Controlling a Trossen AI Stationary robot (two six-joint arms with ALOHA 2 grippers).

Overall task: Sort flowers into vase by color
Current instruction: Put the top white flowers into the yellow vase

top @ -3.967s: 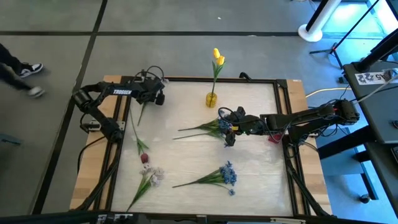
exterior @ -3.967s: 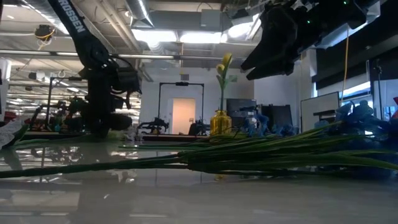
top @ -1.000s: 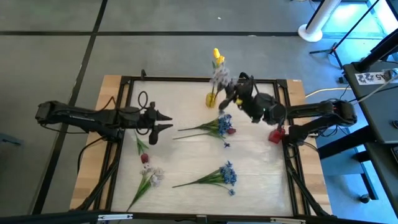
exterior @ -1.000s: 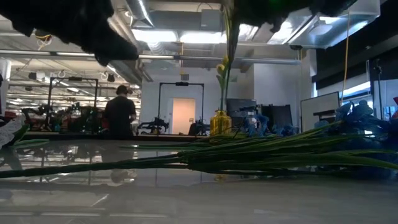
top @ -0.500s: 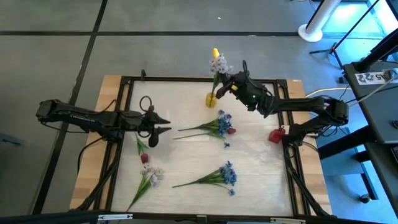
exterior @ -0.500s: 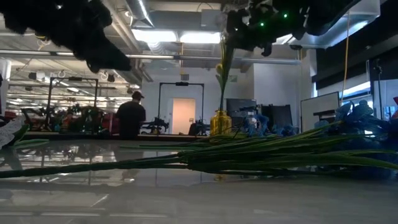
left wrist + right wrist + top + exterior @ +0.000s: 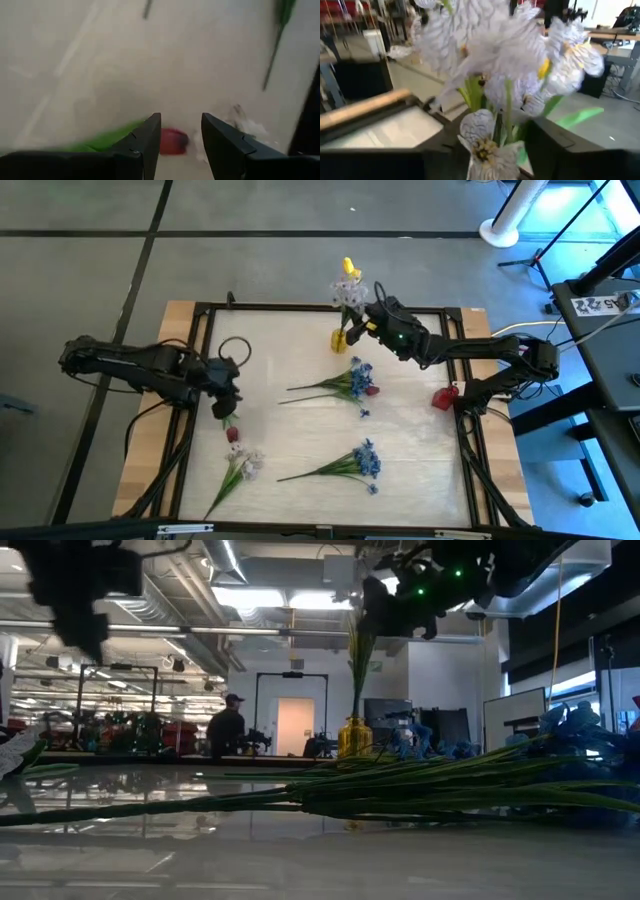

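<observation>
A yellow vase (image 7: pixel 340 338) stands at the table's far edge with a yellow tulip (image 7: pixel 348 268) and a white sprig (image 7: pixel 347 292) upright in it. My right gripper (image 7: pixel 362 322) is level beside them, open, its fingers on either side of the sprig (image 7: pixel 510 55). My left gripper (image 7: pixel 226 388) points down, open, over the dark red tulip (image 7: pixel 232 434); the bud (image 7: pixel 172 141) shows below the gap between its fingers. Flat on the table lie another white sprig (image 7: pixel 243 464) and two blue clusters (image 7: pixel 355 383), (image 7: pixel 365 460). My right gripper has a finger (image 7: pixel 555 145) on each side of the white sprig's stems (image 7: pixel 507 107), just under the blossoms, coming level from the table's right. Whether the fingers touch the stems, I cannot tell. The sprig stands upright with its stem down in the vase (image 7: pixel 354 737).
A small red object (image 7: pixel 443 397) sits by the table's right frame. The blue clusters' long green stems (image 7: pixel 400 790) stretch across the middle of the table. A person (image 7: pixel 228 725) stands in the room beyond the table.
My right gripper has carried the white sprig toward the far edge and up; the sprig, tilted before, now stands upright in the vase beside the yellow tulip. My left gripper has drawn back toward the table's near edge and tipped from level to pointing down over the red tulip.
</observation>
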